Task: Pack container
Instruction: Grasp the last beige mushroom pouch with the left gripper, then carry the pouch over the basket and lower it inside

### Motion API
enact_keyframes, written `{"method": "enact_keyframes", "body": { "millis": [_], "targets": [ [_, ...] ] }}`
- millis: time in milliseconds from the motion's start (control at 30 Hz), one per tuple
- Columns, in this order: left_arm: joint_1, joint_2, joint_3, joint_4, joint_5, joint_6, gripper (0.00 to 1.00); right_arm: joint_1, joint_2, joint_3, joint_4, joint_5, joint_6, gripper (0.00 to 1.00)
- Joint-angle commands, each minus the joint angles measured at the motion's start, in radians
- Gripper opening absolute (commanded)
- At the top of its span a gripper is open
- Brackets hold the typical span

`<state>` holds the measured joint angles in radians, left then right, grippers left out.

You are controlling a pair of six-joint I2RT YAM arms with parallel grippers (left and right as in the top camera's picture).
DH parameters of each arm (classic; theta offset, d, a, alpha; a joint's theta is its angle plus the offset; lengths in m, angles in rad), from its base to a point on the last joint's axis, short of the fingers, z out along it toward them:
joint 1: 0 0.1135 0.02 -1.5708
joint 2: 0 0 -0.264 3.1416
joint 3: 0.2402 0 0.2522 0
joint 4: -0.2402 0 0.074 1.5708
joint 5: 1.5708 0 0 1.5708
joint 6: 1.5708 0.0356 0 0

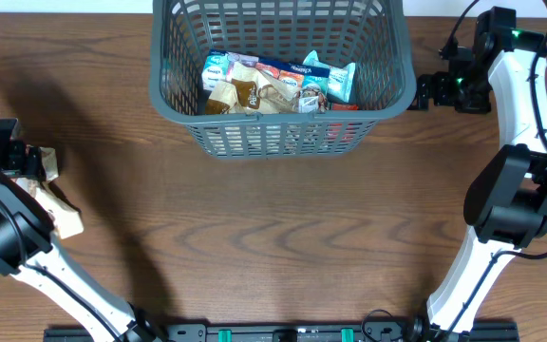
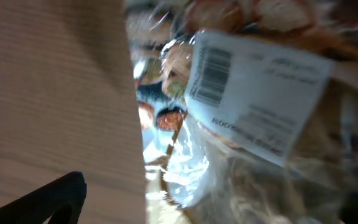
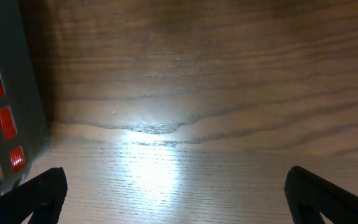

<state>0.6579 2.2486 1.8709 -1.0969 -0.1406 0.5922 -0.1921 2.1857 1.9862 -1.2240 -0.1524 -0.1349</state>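
Blurred barcode-labelled packet (image 2: 253,99), under open left claw (image 1: 30,163), apart from container (image 1: 283,135)

The brown wooden table (image 1: 283,237) bears the grey container (image 1: 254,141).

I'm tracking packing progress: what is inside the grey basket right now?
The container holds a loose heap of snack packets: white-blue, teal and brown wrappers, with something red showing through the front lattice. Anything beneath that top layer is covered.

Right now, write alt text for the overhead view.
A grey basket of snack packets sits top centre on a wooden table. The right pincer is open beside it; the left pincer is at a packet at the left edge.
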Motion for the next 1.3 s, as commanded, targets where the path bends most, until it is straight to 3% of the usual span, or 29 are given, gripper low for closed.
{"method": "enact_keyframes", "body": {
  "millis": [0, 267, 333, 467, 600, 733, 1100, 1267],
  "targets": [
    [0.004, 0.050, -0.003, 0.016, 0.007, 0.029, 0.99, 0.010, 0.007, -0.003, 0.002, 0.006, 0.047, 0.99],
    [0.004, 0.116, -0.008, 0.023, 0.086, 0.024, 1.00, 0.010, 0.007, -0.003, -0.003, 0.006, 0.079, 0.99],
    [0.004, 0.126, -0.008, 0.023, 0.100, 0.024, 0.95, 0.010, 0.007, -0.003, -0.003, 0.006, 0.079, 0.99],
    [0.004, 0.133, -0.008, 0.022, 0.121, 0.024, 0.67, 0.010, 0.007, -0.003, -0.003, 0.006, 0.097, 0.99],
    [0.002, 0.132, -0.008, 0.021, 0.134, 0.010, 0.29, 0.010, 0.007, -0.003, -0.007, 0.006, 0.097, 0.99],
    [-0.008, 0.128, -0.008, 0.022, 0.134, -0.033, 0.08, 0.010, 0.007, -0.003, -0.007, 0.006, 0.097, 0.99],
    [-0.110, -0.064, -0.006, 0.022, 0.133, -0.102, 0.06, 0.010, 0.007, -0.003, -0.005, 0.007, 0.093, 0.99],
    [-0.163, -0.243, -0.006, 0.022, 0.134, -0.229, 0.06, 0.010, 0.007, -0.003, 0.002, 0.007, 0.093, 0.99]
  ]
}}
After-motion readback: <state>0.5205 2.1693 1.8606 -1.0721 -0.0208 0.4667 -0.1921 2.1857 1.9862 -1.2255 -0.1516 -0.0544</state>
